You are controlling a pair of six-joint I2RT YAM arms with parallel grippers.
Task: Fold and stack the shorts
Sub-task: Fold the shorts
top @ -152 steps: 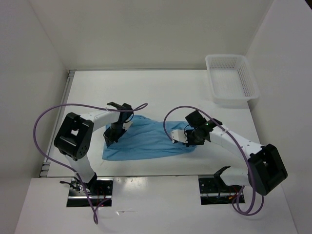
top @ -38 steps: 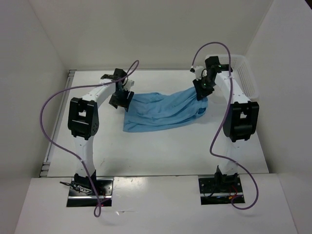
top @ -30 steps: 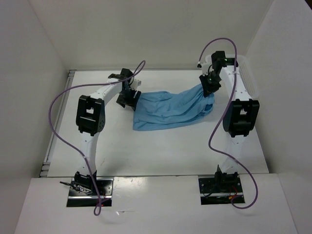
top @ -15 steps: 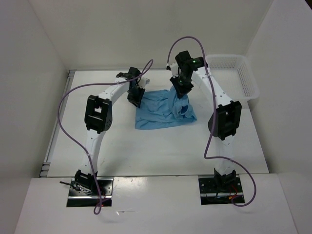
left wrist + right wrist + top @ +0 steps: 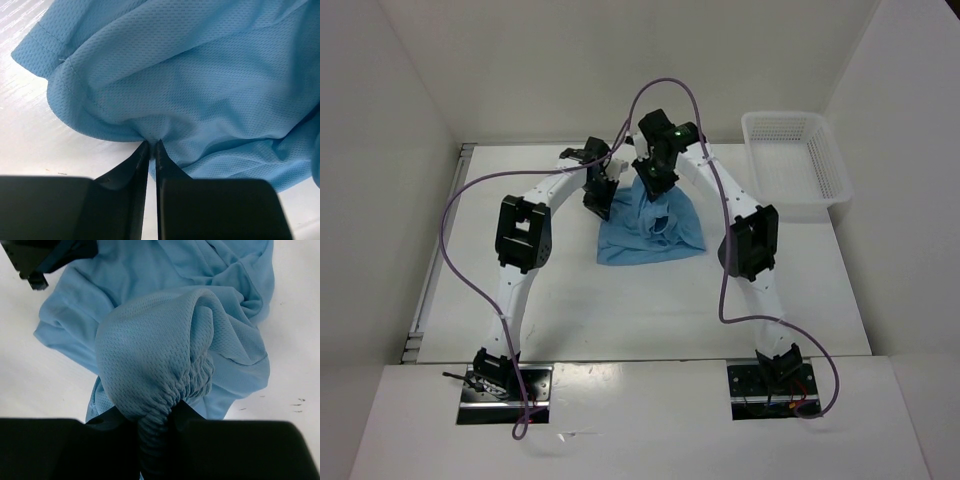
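Observation:
The light sky-blue shorts (image 5: 650, 228) lie bunched at the far middle of the table. My left gripper (image 5: 600, 196) is shut on their upper left edge; in the left wrist view the fingertips (image 5: 150, 145) pinch a fold of the shorts (image 5: 200, 75). My right gripper (image 5: 656, 182) is shut on the gathered elastic waistband (image 5: 165, 390) and holds it raised over the rest of the shorts (image 5: 150, 270), close to the left gripper, so the fabric doubles over itself.
A white mesh basket (image 5: 792, 163) stands at the far right of the table. White walls enclose the table on the left, back and right. Purple cables loop above both arms.
Both grippers carried the shorts from the near table to the far side. Over the last second my right gripper swung left with the waistband, folding the right end toward the left gripper.

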